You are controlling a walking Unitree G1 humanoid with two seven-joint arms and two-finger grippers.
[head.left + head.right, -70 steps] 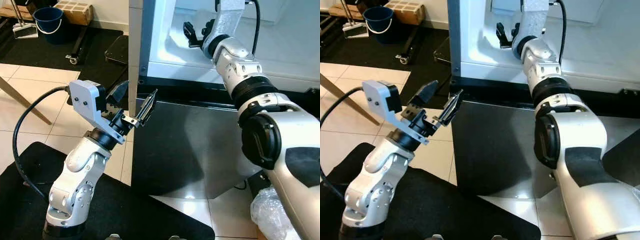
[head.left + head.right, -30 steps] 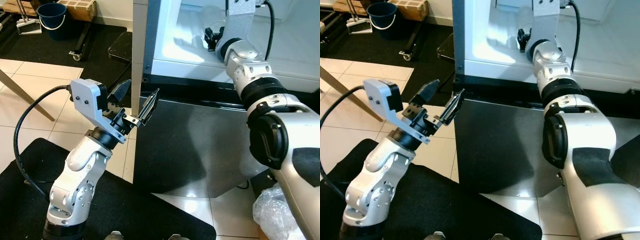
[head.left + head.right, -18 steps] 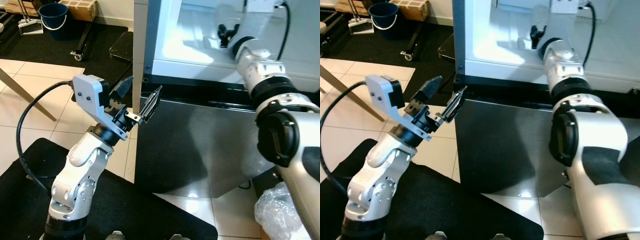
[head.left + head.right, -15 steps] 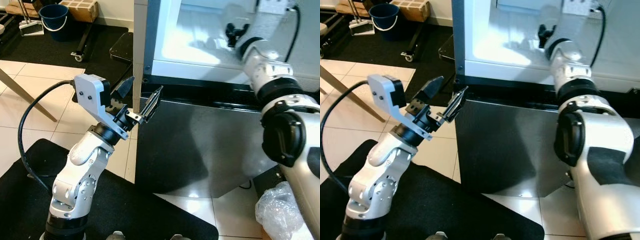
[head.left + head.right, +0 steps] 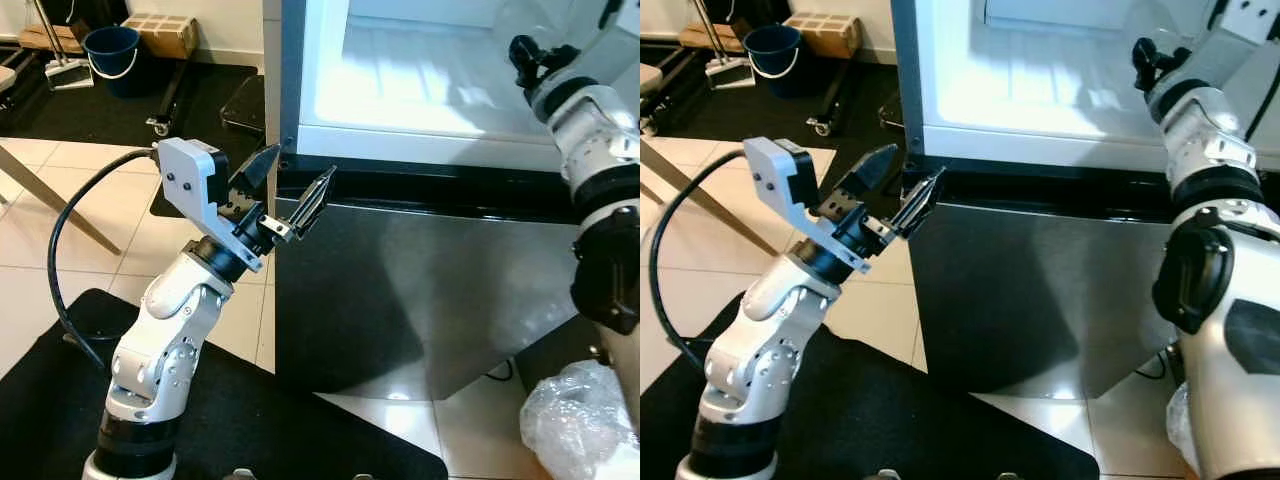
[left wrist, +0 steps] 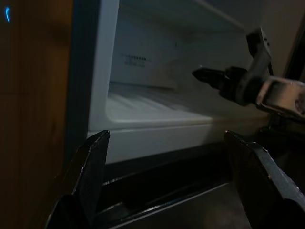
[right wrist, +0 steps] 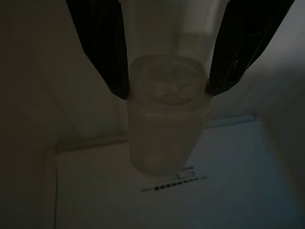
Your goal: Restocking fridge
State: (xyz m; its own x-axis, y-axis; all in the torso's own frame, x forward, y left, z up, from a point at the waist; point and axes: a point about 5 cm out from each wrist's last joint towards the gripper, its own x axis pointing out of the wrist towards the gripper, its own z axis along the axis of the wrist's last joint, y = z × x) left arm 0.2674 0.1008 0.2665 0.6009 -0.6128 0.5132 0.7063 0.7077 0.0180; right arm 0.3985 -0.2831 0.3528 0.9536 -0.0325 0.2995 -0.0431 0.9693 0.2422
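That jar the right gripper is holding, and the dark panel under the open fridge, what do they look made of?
The jar looks like clear plastic or glass: the fridge wall shows through it; the dim view leaves it open. The dark panel looks like brushed stainless steel: it has a dull sheen and mirrors the floor tiles. The right gripper clamps the jar.

The open fridge [image 5: 970, 120] is seen across the upper frame, its white interior lit. The left tool [image 5: 902, 193], fingers spread, is held at centre left by the fridge's edge. A blue bucket [image 5: 773, 50] is seen upper left.
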